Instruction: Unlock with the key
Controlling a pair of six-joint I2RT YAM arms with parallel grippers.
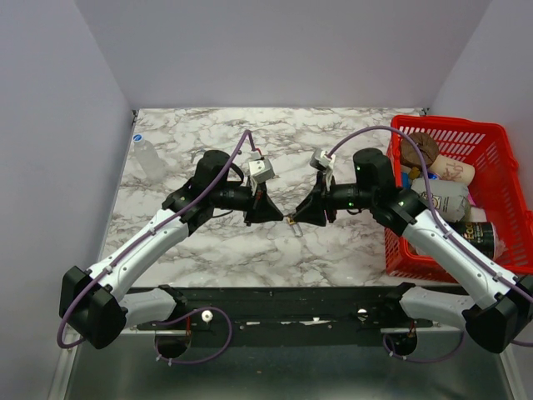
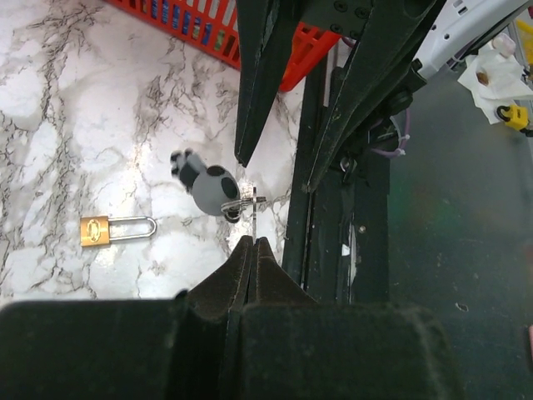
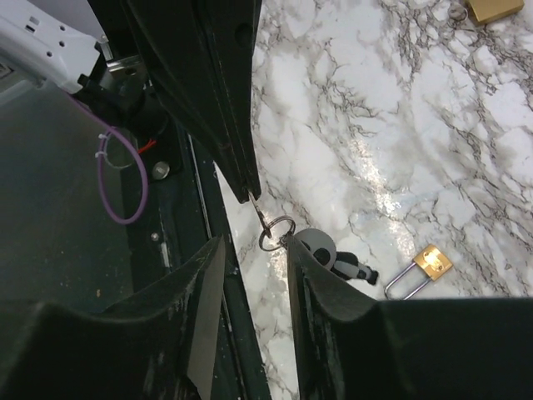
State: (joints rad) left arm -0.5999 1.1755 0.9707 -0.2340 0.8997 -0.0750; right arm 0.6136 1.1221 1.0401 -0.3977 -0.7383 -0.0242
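Key (image 2: pixel 250 202), with its ring (image 3: pixel 275 232) and grey fob (image 2: pixel 212 187), is pinched in the closed left end effector (image 2: pixel 250 247); right end effector (image 3: pixel 254 246) stands apart, flanking the ring; padlock (image 2: pixel 108 229) lies on the marble bench (image 2: pixel 83 100) nearby

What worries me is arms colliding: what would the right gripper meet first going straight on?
Probably the key ring held by the shut left gripper, just ahead; depth is unclear.
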